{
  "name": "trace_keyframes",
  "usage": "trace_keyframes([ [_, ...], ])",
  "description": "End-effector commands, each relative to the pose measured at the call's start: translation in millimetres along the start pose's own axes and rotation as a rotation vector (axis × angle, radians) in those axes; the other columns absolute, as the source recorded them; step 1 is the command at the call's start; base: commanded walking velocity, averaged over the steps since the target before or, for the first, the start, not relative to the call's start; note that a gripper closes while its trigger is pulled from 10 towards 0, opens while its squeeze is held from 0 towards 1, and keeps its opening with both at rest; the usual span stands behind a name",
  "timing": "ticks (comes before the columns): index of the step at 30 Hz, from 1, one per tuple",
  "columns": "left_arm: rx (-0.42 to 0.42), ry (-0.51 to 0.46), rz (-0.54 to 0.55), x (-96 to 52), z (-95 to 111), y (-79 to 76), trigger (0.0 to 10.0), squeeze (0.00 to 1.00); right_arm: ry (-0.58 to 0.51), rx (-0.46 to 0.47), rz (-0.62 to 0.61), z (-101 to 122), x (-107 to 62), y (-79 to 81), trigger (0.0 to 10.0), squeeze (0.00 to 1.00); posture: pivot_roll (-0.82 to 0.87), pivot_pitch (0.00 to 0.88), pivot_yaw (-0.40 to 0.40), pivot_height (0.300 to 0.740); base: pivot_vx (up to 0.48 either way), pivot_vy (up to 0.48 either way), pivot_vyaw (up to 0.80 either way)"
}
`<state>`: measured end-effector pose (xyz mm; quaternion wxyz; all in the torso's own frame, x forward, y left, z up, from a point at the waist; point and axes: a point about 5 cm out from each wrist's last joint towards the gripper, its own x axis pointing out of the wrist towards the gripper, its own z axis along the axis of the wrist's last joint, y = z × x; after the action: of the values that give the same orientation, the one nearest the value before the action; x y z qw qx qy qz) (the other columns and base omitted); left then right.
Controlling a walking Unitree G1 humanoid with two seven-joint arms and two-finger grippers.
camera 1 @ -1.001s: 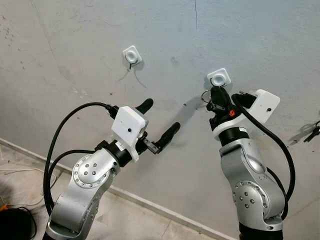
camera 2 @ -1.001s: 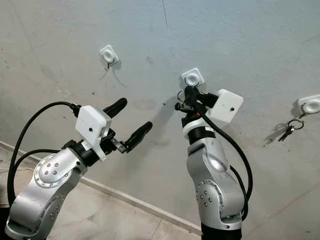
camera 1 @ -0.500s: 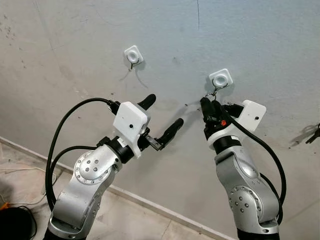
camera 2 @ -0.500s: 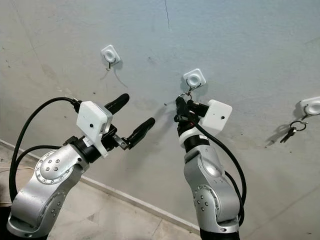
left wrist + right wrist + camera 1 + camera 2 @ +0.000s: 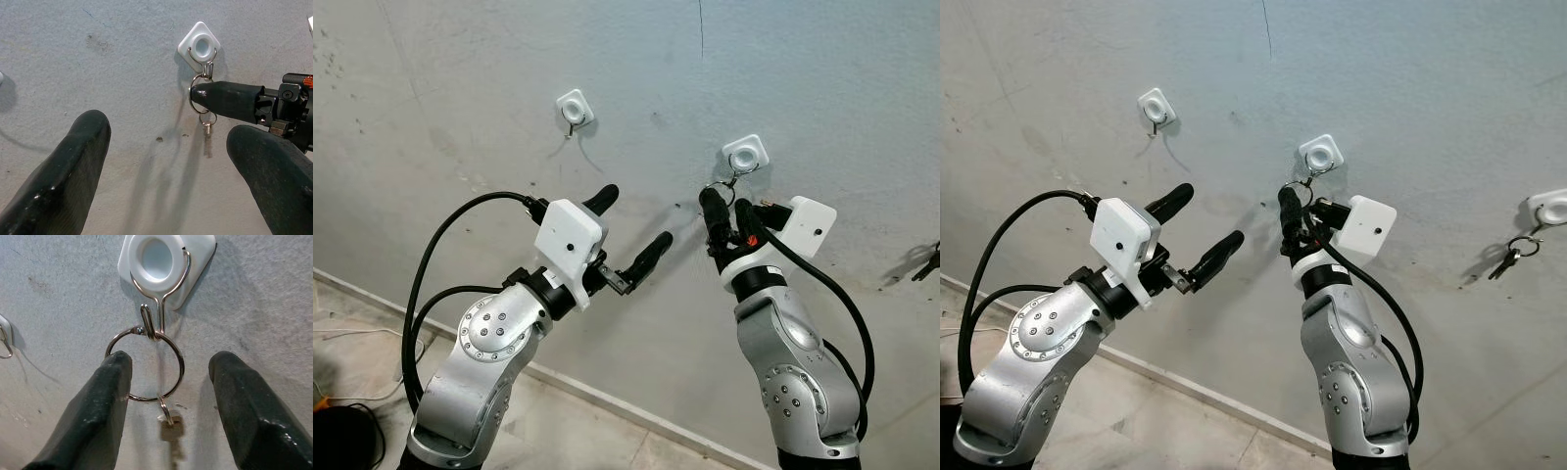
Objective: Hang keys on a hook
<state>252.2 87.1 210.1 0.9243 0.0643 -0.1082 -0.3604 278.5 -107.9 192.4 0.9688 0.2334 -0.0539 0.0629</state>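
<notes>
Both silver arms raised, right hand with fingers spread, left hand likewise parted.

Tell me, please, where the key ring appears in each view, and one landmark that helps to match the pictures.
Left eye view: key ring just under the middle white wall hook, above the right gripper.
Right eye view: ring under the same hook.
Left wrist view: ring on the hook, upper centre-right.
Right wrist view: ring at centre, small key below.
Shared landmark: that white hook.
</notes>
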Motion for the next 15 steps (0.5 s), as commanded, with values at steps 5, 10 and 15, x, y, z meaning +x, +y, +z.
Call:
trace_keyframes([
  [5, -0.001, 0.013, -0.021, -1.4, -3.4, -3.0, 10.0, 0.00, 0.005, 0.012, -0.011, -4.5, -3.3, 1.5, 10.0, 1.00, 0.18, 0.000, -0.050, 0.740, 0.000, 0.000, 0.00],
  [10, -0.006, 0.006, -0.026, 0.0, -2.3, -3.8, 10.0, 0.00, -0.001, -0.060, -0.016, -2.4, -7.8, -5.9, 10.0, 1.00, 0.17, 0.000, -0.051, 0.740, 0.000, 0.000, 0.00],
  [15, -0.008, 0.004, -0.030, 0.8, -2.7, -4.5, 10.0, 0.00, 0.001, -0.142, -0.021, -1.4, -14.8, -14.7, 10.0, 1.00, 0.17, 0.000, -0.053, 0.740, 0.000, 0.000, 0.00],
])
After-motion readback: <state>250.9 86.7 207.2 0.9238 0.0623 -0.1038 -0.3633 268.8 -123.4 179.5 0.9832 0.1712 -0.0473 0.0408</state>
